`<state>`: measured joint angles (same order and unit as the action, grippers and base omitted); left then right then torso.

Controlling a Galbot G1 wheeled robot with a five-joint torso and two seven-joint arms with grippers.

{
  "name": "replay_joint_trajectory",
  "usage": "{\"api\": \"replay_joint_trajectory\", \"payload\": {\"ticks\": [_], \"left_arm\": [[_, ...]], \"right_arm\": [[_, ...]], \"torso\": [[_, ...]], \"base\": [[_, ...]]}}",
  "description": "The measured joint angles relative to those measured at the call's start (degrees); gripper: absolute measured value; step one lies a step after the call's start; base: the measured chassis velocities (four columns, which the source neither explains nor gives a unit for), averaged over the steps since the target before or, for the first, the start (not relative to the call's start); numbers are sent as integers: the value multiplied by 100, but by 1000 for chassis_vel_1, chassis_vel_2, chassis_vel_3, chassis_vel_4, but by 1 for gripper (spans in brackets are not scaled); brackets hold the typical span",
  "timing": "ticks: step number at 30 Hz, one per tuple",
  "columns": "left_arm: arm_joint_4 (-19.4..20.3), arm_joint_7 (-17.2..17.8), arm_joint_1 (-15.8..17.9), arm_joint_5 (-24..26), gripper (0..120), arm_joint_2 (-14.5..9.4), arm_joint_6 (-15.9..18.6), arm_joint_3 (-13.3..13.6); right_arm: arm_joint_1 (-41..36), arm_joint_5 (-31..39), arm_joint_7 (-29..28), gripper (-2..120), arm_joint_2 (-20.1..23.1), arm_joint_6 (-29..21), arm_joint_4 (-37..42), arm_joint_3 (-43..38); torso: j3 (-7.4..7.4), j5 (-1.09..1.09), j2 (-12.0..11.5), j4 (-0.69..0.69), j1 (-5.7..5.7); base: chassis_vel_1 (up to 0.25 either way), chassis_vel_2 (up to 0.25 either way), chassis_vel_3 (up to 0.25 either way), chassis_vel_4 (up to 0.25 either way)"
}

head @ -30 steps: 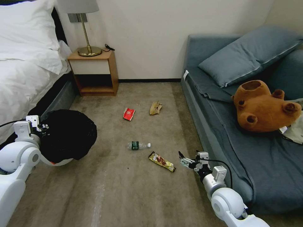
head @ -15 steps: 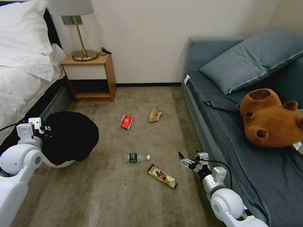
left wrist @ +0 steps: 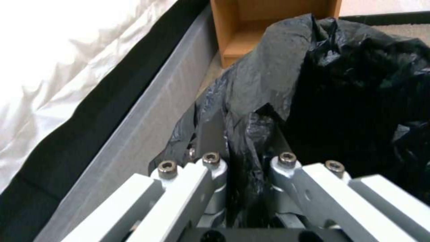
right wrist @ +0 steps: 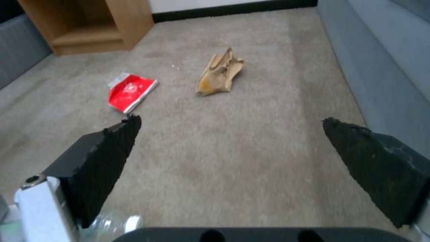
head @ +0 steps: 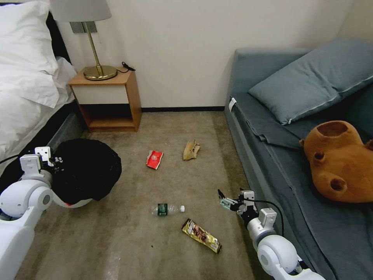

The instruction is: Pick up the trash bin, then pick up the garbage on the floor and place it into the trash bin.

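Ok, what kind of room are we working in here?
Most likely a hotel bedroom: a bed with white linen, a small wooden nightstand carrying a brass lamp, and a grey-blue sofa across a beige carpet.

We're in a bedroom, hotel-like by the look of it: a bed with white linen [head: 23,93] along the left wall, a wooden nightstand [head: 107,103] beside it carrying a brass lamp [head: 95,46]. Beige carpet [head: 178,186] covers the floor, and on the right there's a grey-blue sofa [head: 279,163] with a matching pillow [head: 311,83] and a brown plush bear [head: 342,163].
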<state>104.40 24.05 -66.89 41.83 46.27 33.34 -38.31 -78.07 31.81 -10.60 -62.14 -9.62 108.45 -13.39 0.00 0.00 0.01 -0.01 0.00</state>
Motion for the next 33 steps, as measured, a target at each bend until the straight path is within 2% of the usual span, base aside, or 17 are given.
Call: {"api": "replay_joint_trajectory", "payload": {"ticks": [8, 16, 18, 23, 26, 28, 30, 33], "left_arm": [[60, -16, -63, -15, 6, 42, -15, -20], [71, -85, -82, -144, 6, 140, -70, 65], [90, -100, -124, -229, 6, 225, -91, 83], [106, -107, -180, -312, 6, 317, -105, 99], [82, -121, -207, -393, 6, 505, -111, 173], [52, -127, -207, -450, 6, 571, -116, 209], [42, -138, -262, -598, 6, 724, -124, 254], [116, -145, -316, -656, 6, 770, -124, 284]], "right_arm": [[70, -50, -96, 100, 119, -297, 115, 58], [190, -58, -95, 100, 494, -619, 194, 121], [383, -76, -79, 100, 702, -748, 91, 350], [672, -97, -76, 100, 835, -803, -87, 693], [1194, -169, -125, 100, 899, -825, -492, 1265], [1392, -183, -171, 100, 892, -864, -687, 1506], [1909, -185, -240, 100, 745, -900, -1253, 2152], [2147, -190, -257, 100, 616, -900, -1639, 2484]], "torso": [[0, 0, 0, 1, 0], [-1, 1, 0, 1, 0], [0, 1, 0, 0, 0], [-1, 1, 0, 1, 0], [0, 0, 0, 1, 0], [0, 0, 0, 1, 0], [0, 0, -1, 2, 0], [0, 0, -1, 2, 0]], "base": [[-44, 45, 50, -50], [0, 0, 0, 0], [0, 0, 0, 0], [0, 0, 0, 0], [0, 0, 0, 0], [0, 0, 0, 0], [0, 0, 0, 0], [0, 0, 0, 0]]}}
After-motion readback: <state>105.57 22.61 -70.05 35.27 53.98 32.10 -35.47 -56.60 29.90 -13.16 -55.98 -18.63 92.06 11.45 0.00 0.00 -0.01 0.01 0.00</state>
